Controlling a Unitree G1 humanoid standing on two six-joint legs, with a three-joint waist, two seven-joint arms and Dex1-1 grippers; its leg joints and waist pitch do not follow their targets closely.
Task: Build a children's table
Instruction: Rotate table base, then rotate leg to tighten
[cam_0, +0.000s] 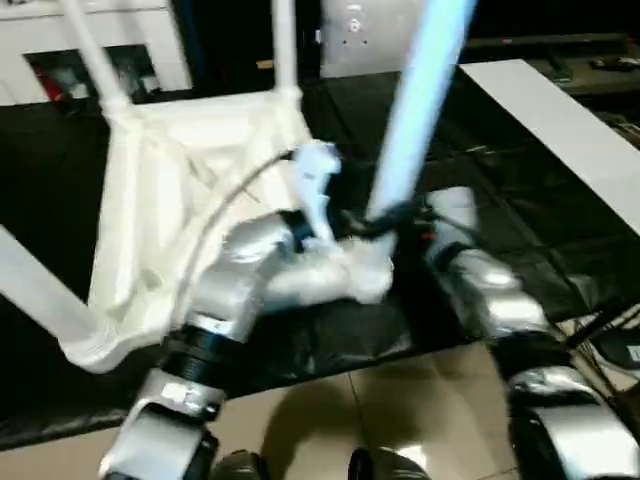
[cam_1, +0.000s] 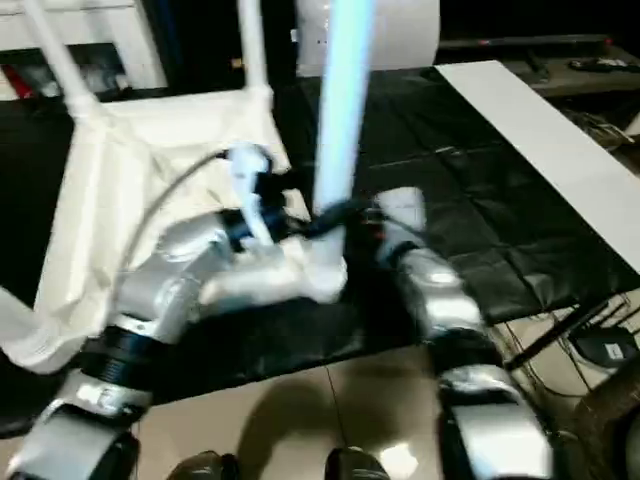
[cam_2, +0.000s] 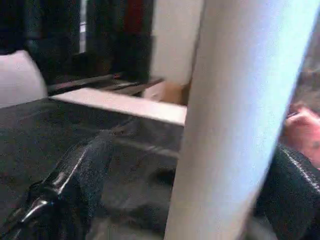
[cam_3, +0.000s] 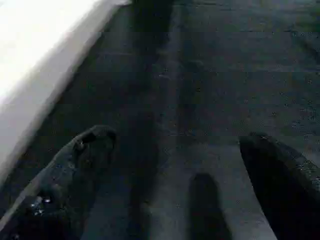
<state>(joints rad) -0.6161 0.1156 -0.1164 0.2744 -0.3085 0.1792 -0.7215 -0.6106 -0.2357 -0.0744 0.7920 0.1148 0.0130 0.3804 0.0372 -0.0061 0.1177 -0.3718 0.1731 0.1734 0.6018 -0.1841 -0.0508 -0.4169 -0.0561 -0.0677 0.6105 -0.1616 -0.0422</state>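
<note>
The children's table top (cam_0: 190, 170), white with a ribbed underside, lies upside down on the black cover. White legs rise from its far corners (cam_0: 95, 60) (cam_0: 283, 45). Another leg (cam_0: 40, 290) slants out at the near left. A fourth leg (cam_0: 415, 100) stands up at the near right corner. My left gripper (cam_2: 200, 155) is open around this leg, one finger (cam_2: 75, 185) clearly apart from it. My right gripper (cam_3: 177, 140) hovers open just right of the leg (cam_1: 335, 110), over the cover, with nothing between its fingers.
The black cover (cam_0: 500, 200) spreads under everything. A long white board (cam_0: 560, 130) lies at the right. Beige floor (cam_0: 400, 400) shows in front, with cables (cam_1: 600, 345) at the right. White shelving (cam_0: 60, 40) stands at the back left.
</note>
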